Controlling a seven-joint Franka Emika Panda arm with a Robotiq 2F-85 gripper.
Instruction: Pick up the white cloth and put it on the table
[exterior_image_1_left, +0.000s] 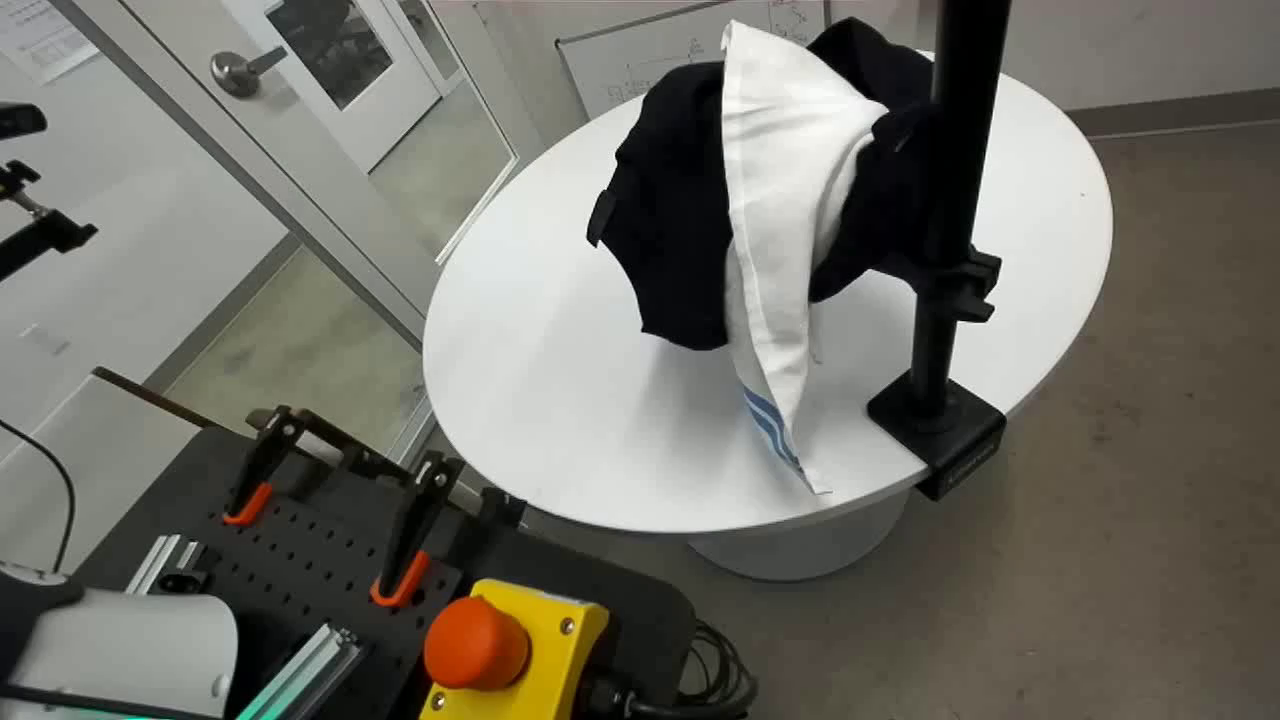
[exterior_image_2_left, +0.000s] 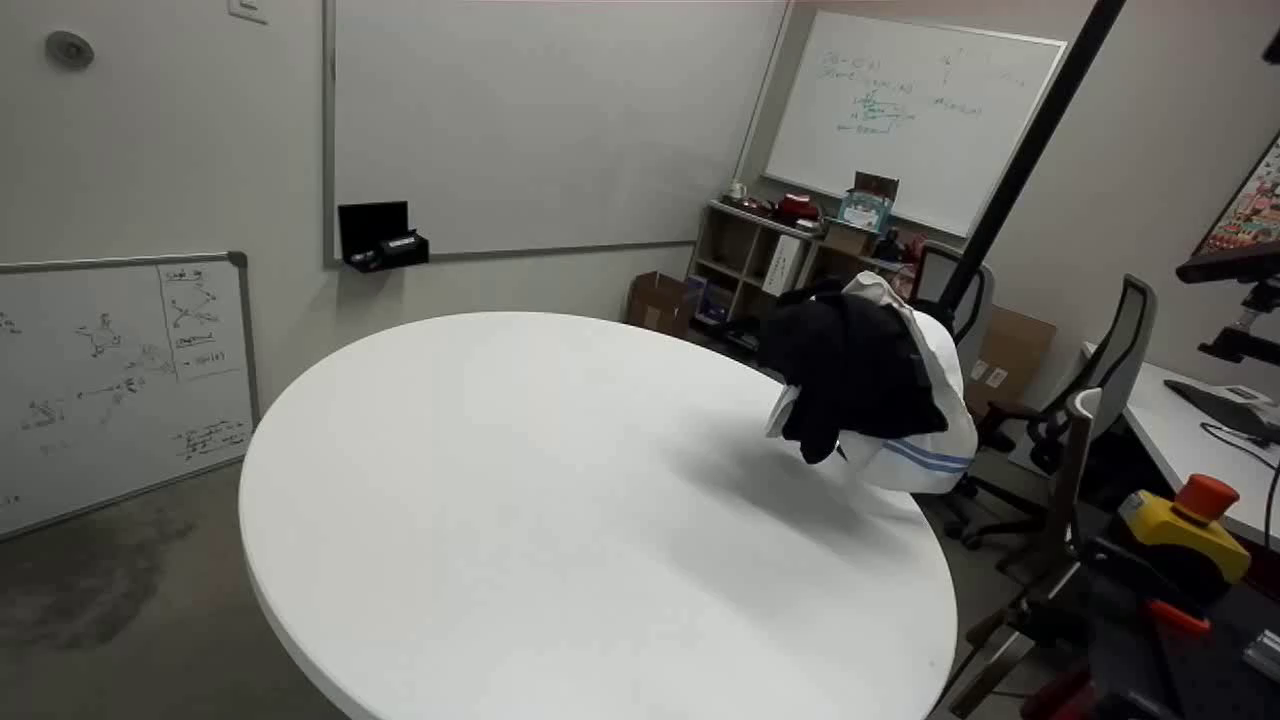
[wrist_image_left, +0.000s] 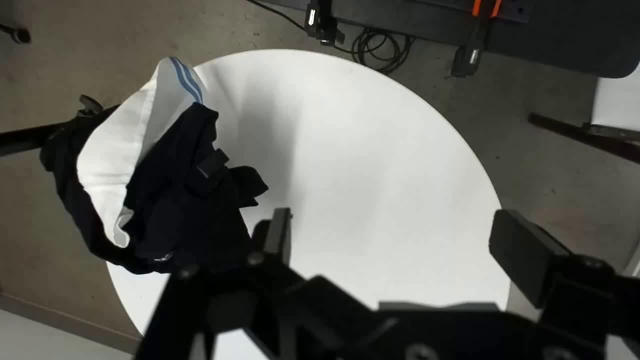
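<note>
The white cloth with blue stripes, in both exterior views (exterior_image_1_left: 775, 150) (exterior_image_2_left: 940, 350), is draped over a bunched black fabric (exterior_image_1_left: 680, 200) (exterior_image_2_left: 860, 360) beside a black pole. In an exterior view, the bundle appears raised, with a shadow below it on the round white table (exterior_image_1_left: 560, 400) (exterior_image_2_left: 550, 500). In the wrist view, the white cloth (wrist_image_left: 115, 150) and black fabric (wrist_image_left: 190, 225) lie left, over the edge of the table (wrist_image_left: 380, 165). My gripper (wrist_image_left: 392, 220) is open and empty above the table, to the right of the bundle. The gripper is out of both exterior views.
The black pole (exterior_image_1_left: 960, 150) is clamped to the table edge, with its base (exterior_image_1_left: 935, 425) beside the cloth. A dark bench holds clamps (exterior_image_1_left: 410, 530) and a yellow box with a red button (exterior_image_1_left: 540, 640) (exterior_image_2_left: 1185, 525). Office chairs (exterior_image_2_left: 1100, 370) stand beyond the table.
</note>
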